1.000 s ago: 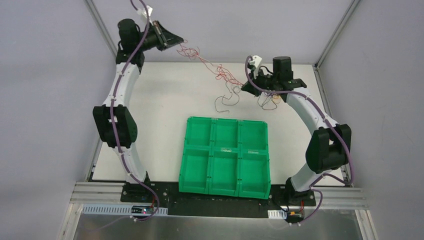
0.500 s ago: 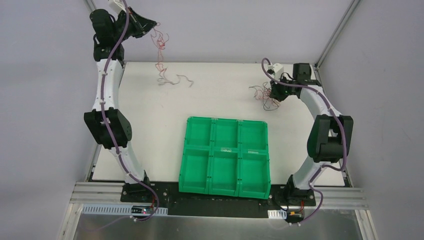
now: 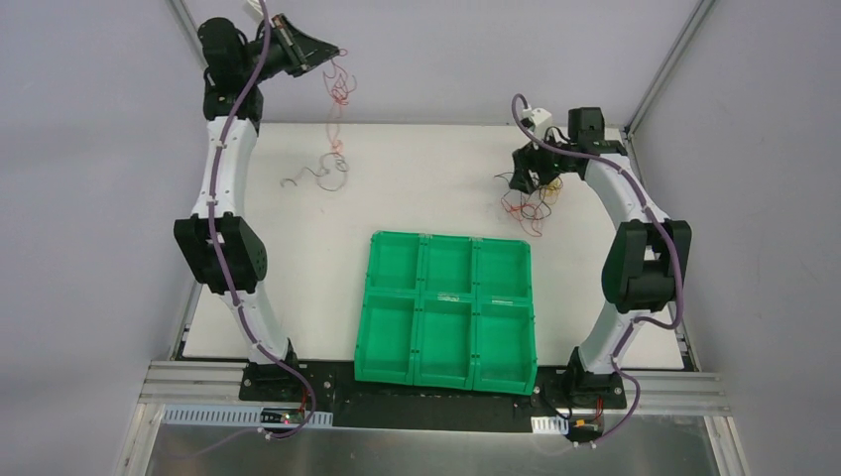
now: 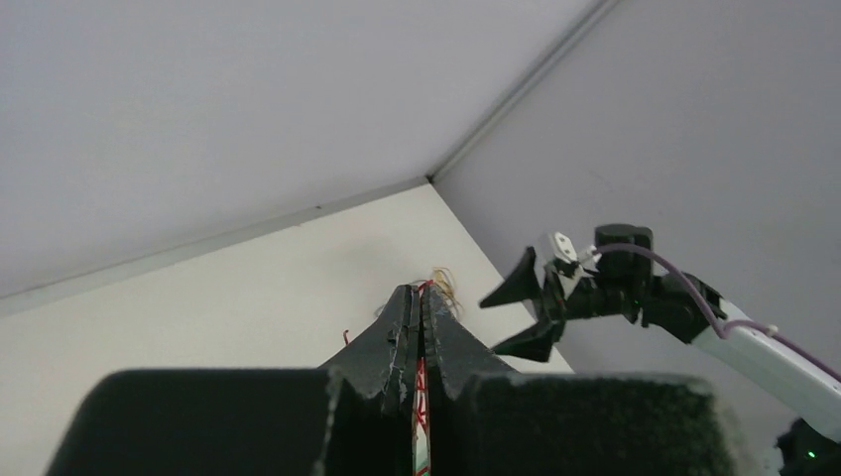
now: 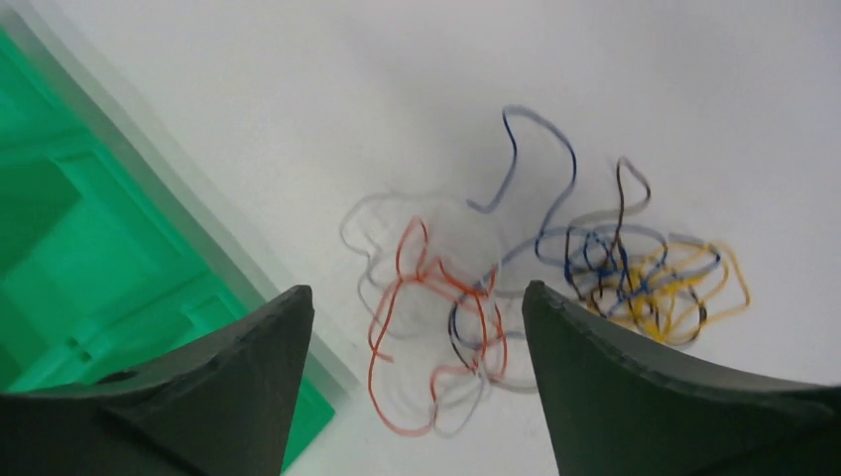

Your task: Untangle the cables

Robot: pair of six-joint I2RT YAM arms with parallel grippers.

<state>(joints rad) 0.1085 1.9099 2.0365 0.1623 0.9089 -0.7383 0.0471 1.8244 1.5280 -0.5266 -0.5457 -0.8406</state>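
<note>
Red wire makes up most of the hanging strand (image 3: 339, 91), a small share of the cables that drops from high at the far left of the counter (image 3: 426, 178) down to a few grey curls (image 3: 325, 176) swinging above it. The rest of the cables form a loose heap (image 3: 526, 204) at the far right. In the right wrist view it shows orange-red, white, black, blue and yellow loops crossing one another, just beyond the far right corner of the green bin (image 3: 448, 236). The two groups lie well apart.

The heap looks like the main risk. Its loops overlap so closely that a downward grab would probably take several colours at once and lift the whole knot rather than one wire. A sideways drag could also catch a loop on the bin's rim. On the other side, the strand is thin and springy, so a quick swing could pull it out of the pinch or fling the curls past the counter's far edge.

The left end effector (image 4: 419, 293) is clenched, its fingers pressed together on the hanging strand, with red wire visible in the seam between them. The right end effector (image 5: 415, 290) is spread wide and holds nothing. It hovers above the heap with most of the loops framed between its fingers.
</note>
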